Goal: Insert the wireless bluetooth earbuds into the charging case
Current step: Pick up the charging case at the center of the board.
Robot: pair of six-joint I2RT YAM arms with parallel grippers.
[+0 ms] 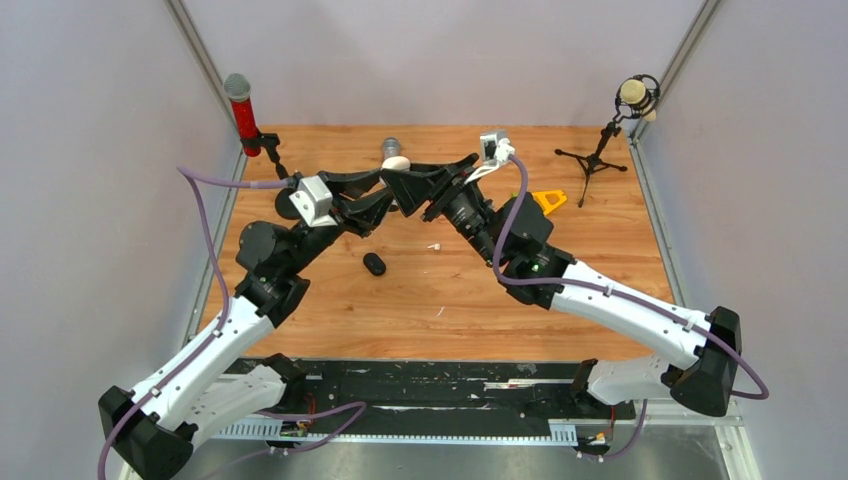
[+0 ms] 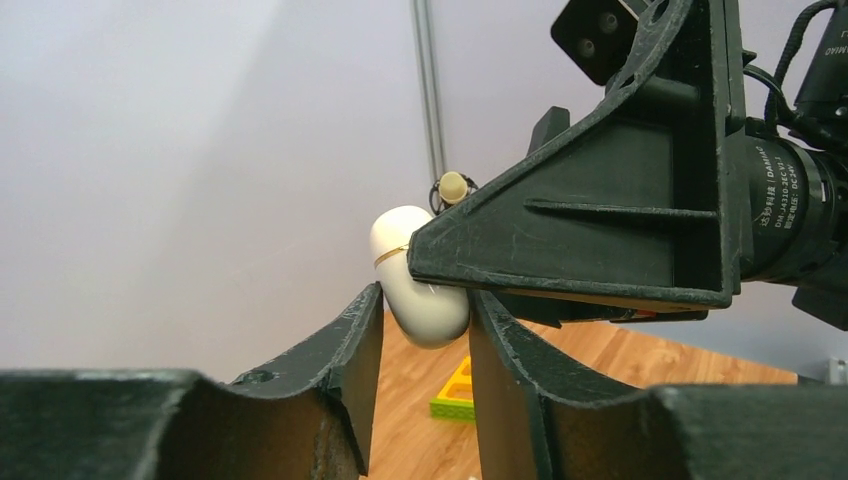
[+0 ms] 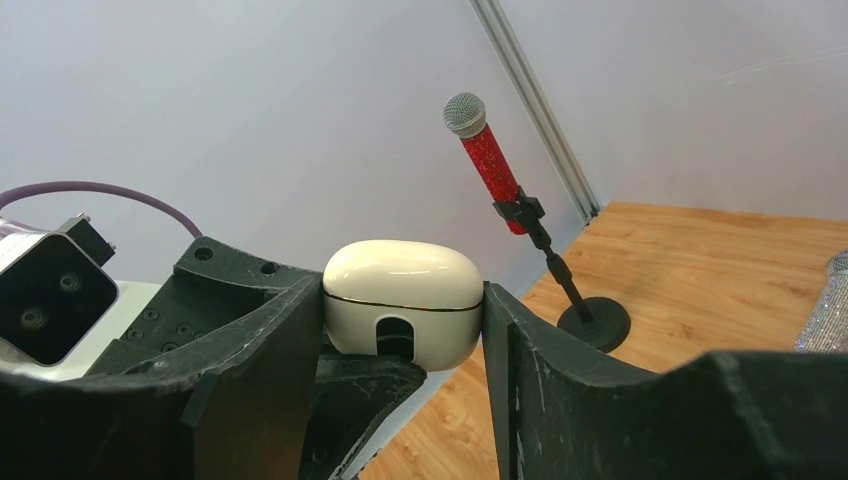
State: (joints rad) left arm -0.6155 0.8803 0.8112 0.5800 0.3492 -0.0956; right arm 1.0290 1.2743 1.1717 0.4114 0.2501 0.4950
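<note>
A cream-white charging case [image 1: 396,163] is held in the air over the far middle of the table, its lid closed. My right gripper [image 1: 406,179] is shut on its sides; in the right wrist view the case [image 3: 402,300] sits squarely between the fingertips [image 3: 290,330]. My left gripper [image 1: 386,182] meets it from the other side; in the left wrist view its jaws pinch the case's lower end [image 2: 425,305]. One tiny white earbud [image 1: 434,245] lies on the wood. The other earbuds are not visible.
A black oval case [image 1: 374,264] lies on the table near the middle, a thin white sliver [image 1: 440,312] nearer me. A red microphone [image 1: 241,110] stands back left, a silver one [image 1: 390,148] behind the grippers, a tripod microphone [image 1: 600,150] back right, a yellow-green block [image 1: 548,200] nearby.
</note>
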